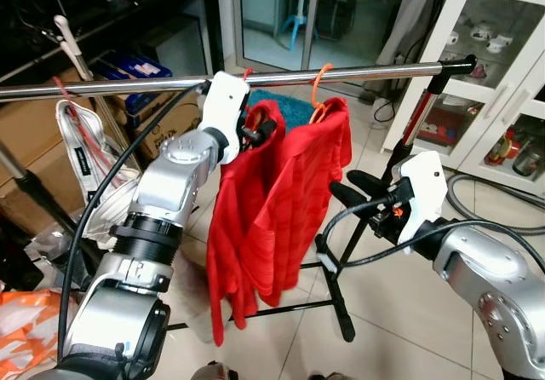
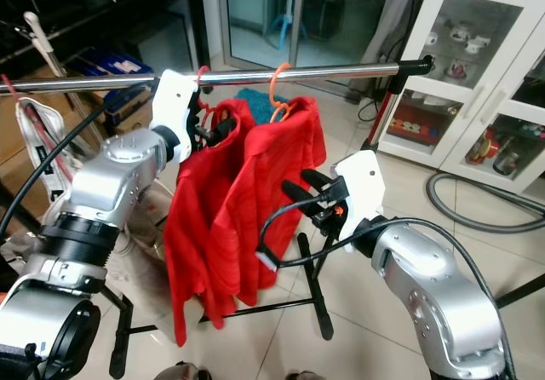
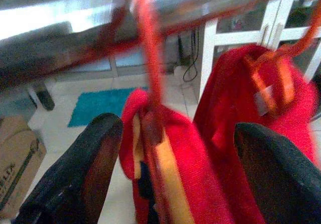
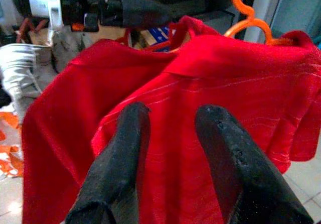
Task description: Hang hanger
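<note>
Horizontal chrome clothes rail [image 1: 358,74] on a black metal stand, over a pale tiled floor [image 1: 400,312]. Two red garments hang from the rail: one on an orange plastic hanger [image 1: 318,86], the other [image 1: 234,227] just beside it on a red hanger hook [image 3: 145,43].

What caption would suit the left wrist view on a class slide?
Open left gripper facing a red fabric garment whose red hanger hook sits over the shiny metal rail.

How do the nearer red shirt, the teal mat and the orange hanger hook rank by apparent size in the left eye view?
1. Nearer red shirt, clearly the largest.
2. Teal mat, though the shirts hide part of it.
3. Orange hanger hook, the smallest.
</note>
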{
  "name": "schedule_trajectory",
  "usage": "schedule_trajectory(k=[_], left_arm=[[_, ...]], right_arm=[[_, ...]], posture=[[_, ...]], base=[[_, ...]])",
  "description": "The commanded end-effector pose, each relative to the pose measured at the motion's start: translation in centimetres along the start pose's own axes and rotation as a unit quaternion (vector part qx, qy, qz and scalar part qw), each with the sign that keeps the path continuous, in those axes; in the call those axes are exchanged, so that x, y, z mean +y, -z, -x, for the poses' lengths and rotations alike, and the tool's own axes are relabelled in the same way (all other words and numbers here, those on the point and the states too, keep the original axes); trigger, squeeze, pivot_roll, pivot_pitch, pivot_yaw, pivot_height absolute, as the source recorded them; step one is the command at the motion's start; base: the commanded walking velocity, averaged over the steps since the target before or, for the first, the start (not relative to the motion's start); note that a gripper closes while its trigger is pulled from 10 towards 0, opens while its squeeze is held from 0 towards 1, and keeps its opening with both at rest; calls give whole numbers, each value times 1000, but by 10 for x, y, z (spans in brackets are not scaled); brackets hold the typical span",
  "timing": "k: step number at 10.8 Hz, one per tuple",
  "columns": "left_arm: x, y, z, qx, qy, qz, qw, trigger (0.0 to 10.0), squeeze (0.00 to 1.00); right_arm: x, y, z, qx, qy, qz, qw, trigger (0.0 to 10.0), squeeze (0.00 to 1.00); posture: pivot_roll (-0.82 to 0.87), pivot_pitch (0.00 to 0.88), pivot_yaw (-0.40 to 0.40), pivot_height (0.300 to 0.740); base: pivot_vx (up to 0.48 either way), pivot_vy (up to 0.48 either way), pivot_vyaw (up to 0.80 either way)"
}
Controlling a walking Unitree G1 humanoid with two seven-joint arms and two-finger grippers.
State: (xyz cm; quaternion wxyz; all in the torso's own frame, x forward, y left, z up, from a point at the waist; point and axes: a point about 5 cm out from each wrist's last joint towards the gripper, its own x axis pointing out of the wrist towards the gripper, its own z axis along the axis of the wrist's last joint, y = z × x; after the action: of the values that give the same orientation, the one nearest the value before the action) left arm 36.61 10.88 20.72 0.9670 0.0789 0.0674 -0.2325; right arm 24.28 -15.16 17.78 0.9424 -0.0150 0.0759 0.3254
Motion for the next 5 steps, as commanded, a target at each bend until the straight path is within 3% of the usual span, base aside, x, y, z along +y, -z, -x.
schedule_trajectory(k=[1,3,5], left_arm=[[-3,-1,5,8,-11,10,1000,10000,0],[-9,1,1,26,-16,27,999,10000,0],[-2,-1,-7,50,-38,36,997,10000,0]], right_arm=[[2,-3,4,0,-9,3,1000,10000,0],[1,-4,3,1,-12,3,1000,10000,0],[0,-6,0,0,-23,4,1000,10000,0]], posture=[[-56,48,20,740],[-51,49,10,740],[-50,54,14,740]], base=[[0,0,0],[0,0,0],[0,0,0]])
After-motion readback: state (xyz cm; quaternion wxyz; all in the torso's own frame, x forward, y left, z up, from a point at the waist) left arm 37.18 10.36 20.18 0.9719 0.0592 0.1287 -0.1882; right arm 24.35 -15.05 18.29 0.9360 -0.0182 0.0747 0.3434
